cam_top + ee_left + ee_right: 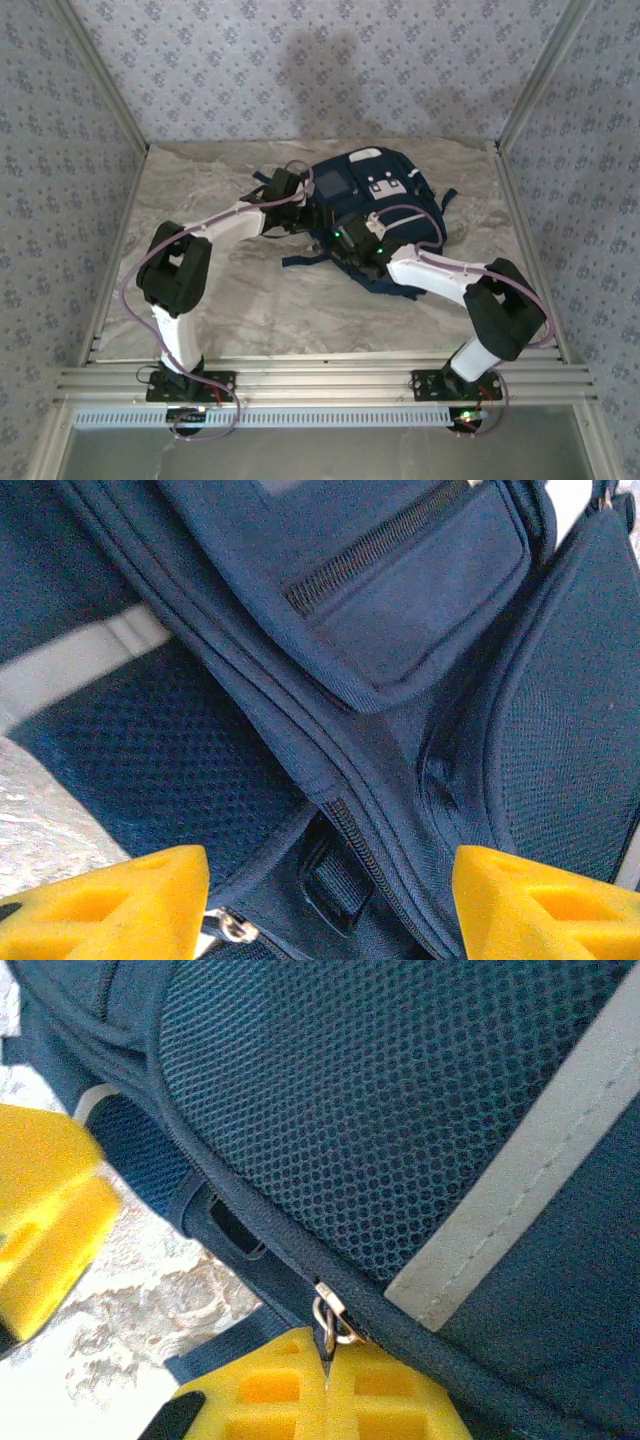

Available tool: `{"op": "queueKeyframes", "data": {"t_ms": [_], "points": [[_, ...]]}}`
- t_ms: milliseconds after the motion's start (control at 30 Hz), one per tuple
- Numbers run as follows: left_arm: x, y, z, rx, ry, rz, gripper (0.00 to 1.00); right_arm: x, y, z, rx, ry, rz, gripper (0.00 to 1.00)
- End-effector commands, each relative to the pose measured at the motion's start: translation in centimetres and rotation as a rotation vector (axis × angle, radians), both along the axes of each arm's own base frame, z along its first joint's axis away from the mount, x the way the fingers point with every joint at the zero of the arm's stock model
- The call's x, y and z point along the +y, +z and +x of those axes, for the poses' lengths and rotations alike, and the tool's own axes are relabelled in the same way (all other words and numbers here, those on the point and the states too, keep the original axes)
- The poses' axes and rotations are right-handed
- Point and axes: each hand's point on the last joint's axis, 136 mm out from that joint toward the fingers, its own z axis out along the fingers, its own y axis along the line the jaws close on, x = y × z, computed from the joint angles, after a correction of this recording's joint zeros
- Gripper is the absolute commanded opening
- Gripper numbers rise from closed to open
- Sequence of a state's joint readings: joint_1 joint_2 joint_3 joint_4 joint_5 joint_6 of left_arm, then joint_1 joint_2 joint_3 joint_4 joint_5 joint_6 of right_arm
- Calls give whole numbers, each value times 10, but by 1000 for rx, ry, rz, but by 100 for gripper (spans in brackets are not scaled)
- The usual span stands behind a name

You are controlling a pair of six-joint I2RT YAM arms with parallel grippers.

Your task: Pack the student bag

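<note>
The student bag lies on the marble table, navy with a grey front panel and white patches. My left gripper hovers at its left side. In the left wrist view this gripper stands open, its yellow fingers wide apart above the bag's zip seam and a small webbing loop. My right gripper is at the bag's near-left edge. In the right wrist view the right gripper is shut on the metal zipper pull at the edge of the bag's mesh panel.
A dark strap trails from the bag toward the left of the table. Patterned walls and metal posts close in the left, back and right sides. One yellow finger of the left gripper shows close beside my right gripper.
</note>
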State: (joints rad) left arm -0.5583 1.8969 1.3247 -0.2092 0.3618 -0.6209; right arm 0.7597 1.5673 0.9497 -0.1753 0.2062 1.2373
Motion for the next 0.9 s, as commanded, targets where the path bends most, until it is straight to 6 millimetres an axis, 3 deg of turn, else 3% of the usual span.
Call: {"op": "queueKeyframes", "data": {"t_ms": [0, 133, 233, 300, 367, 467, 533, 667, 867], "points": [[-6, -4, -10, 37, -12, -34, 66, 19, 20, 0, -35, 134, 74, 0], [-12, -12, -10, 48, 1, -40, 65, 42, 33, -1, -56, 247, 146, 0], [-19, -20, -7, 68, 10, -58, 58, 52, 43, -3, -76, 301, 161, 0], [-22, -25, -5, 79, 22, -70, 50, 54, 49, -5, -85, 327, 163, 0], [-21, -30, -2, 81, 39, -67, 31, 55, 51, -6, -83, 350, 167, 0], [-16, -33, 5, 68, 67, -47, 12, 53, 44, -13, -41, 393, 159, 0], [-10, -34, 10, 62, 91, -33, 0, 47, 33, -21, 4, 423, 125, 0], [6, -30, 24, 49, 130, -25, 0, 23, 10, -40, 98, 471, 23, 0], [26, -24, 35, 25, 164, 3, 0, -17, -5, -60, 194, 514, -111, 0]]}}
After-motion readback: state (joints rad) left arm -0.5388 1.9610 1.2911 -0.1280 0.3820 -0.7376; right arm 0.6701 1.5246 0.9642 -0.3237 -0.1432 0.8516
